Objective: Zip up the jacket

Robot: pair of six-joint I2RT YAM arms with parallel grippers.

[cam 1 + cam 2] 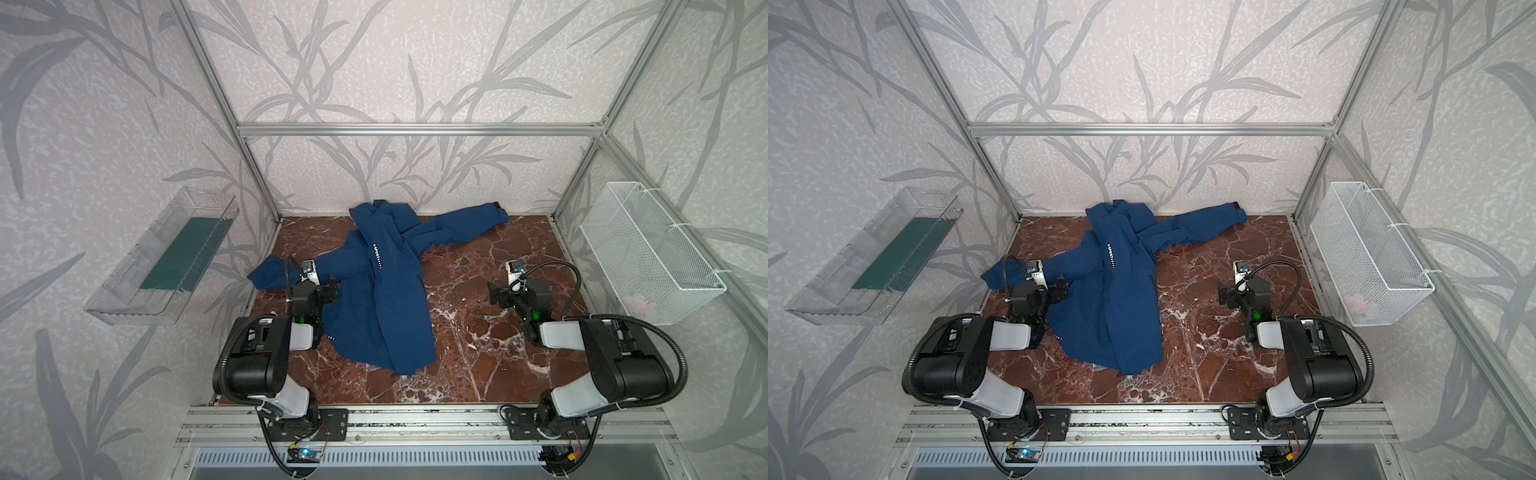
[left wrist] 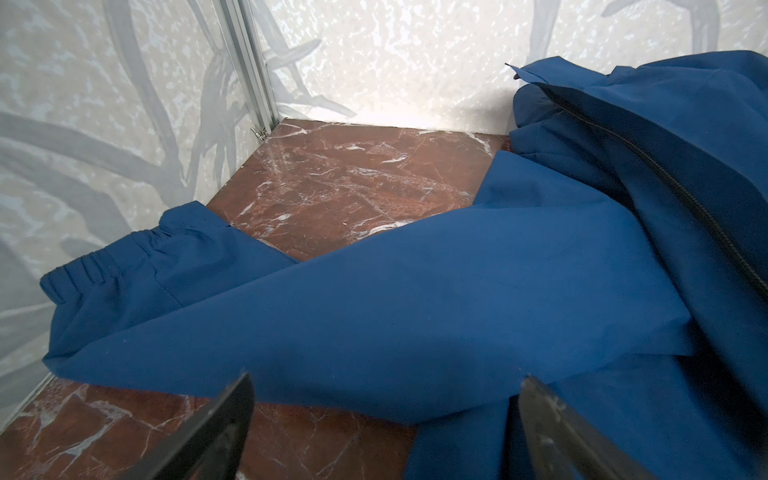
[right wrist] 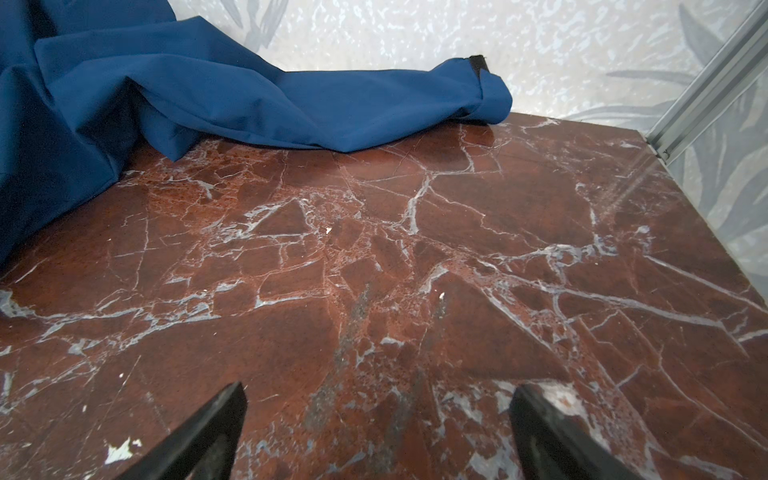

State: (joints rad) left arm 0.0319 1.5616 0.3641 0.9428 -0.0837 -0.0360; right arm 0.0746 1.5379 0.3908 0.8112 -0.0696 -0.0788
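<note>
In both top views the jacket (image 1: 382,291) lies crumpled on the marble tabletop (image 1: 478,353), left of centre, with one sleeve (image 1: 461,226) stretched along the back wall. The left hand (image 1: 334,291) is over the jacket's left side. The right hand (image 1: 492,293) is well apart from it, over bare tabletop.

In the left wrist view the left hand (image 2: 385,380) is spread wide and empty, with blue cloth just ahead. The dark zipper (image 2: 665,178) runs along a fold.

In the right wrist view the right hand (image 3: 379,388) is likewise spread wide and empty, well apart from the sleeve's black cuff tab (image 3: 478,64).
</note>
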